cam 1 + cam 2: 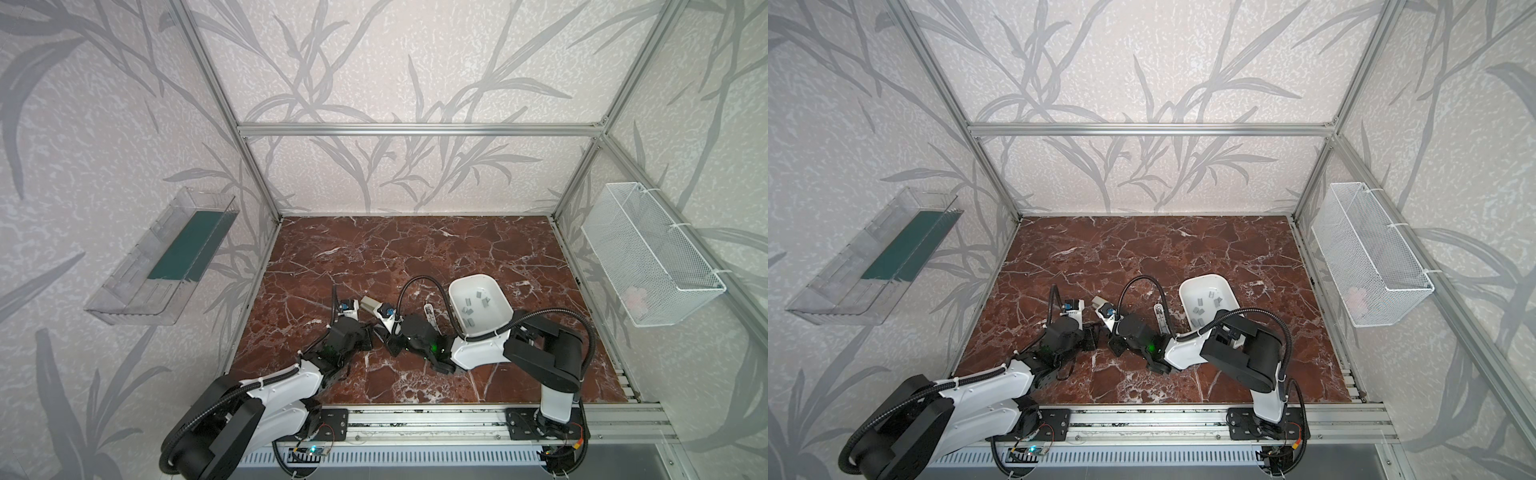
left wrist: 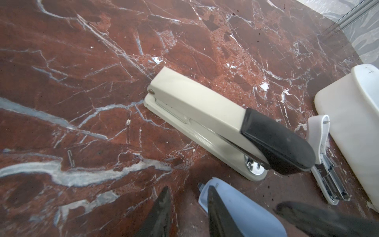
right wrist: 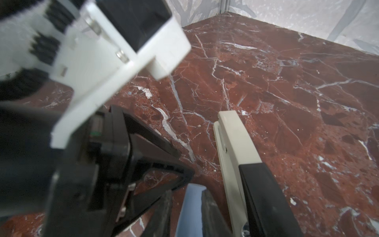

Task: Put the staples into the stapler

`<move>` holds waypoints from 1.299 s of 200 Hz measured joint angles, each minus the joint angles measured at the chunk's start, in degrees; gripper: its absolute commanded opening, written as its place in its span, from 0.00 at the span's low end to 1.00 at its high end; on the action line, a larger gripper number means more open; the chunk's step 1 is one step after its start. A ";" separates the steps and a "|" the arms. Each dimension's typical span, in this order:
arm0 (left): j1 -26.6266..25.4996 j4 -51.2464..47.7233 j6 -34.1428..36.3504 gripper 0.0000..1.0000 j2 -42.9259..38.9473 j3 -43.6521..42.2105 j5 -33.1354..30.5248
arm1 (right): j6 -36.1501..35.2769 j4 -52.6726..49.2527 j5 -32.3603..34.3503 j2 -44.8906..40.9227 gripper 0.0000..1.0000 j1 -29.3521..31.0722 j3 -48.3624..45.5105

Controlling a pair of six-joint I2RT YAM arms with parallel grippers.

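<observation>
Staples lie loose in the white tub, flat grey strips pointing every which way. Both hands meet low near the middle of the table, almost tip to tip. In both top views the tub sits between 2 and 3 o'clock from them, near, but with the right wrist and two staplers in the way.

The right gripper has its fingers either side of a pale blue thing with a rounded end and looks clamped on it. It is likely a small stapler, though too little shows to be sure. The left gripper stands a little apart with bare table in the gap, holding nothing, one fingertip right at the blue thing's end.

A beige stapler, shut, runs roughly from 10 to 4 o'clock just beyond the hands, black tip toward the tub. A small white stapler lies between that tip and the tub wall.

The right arm is nearer the tub, its forearm passing the near rim, but its hand is busy. So the free left hand seems the one to fetch a strip, reaching toward 2 o'clock over the beige stapler
</observation>
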 measured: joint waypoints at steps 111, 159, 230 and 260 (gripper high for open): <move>0.00 -0.42 1.57 0.37 -3.80 0.00 5.35 | -0.07 1.49 1.33 2.82 0.23 0.09 -0.70; 0.59 7.54 2.34 0.37 2.16 -1.38 5.95 | -0.04 2.03 1.36 3.28 0.23 0.11 -0.85; 0.26 29.09 2.93 0.33 20.02 -2.27 2.82 | 1.88 3.91 1.49 4.35 0.22 0.11 -1.60; 0.26 41.03 2.71 0.33 27.04 -4.13 1.05 | 2.54 5.53 1.44 5.51 0.22 0.09 -1.70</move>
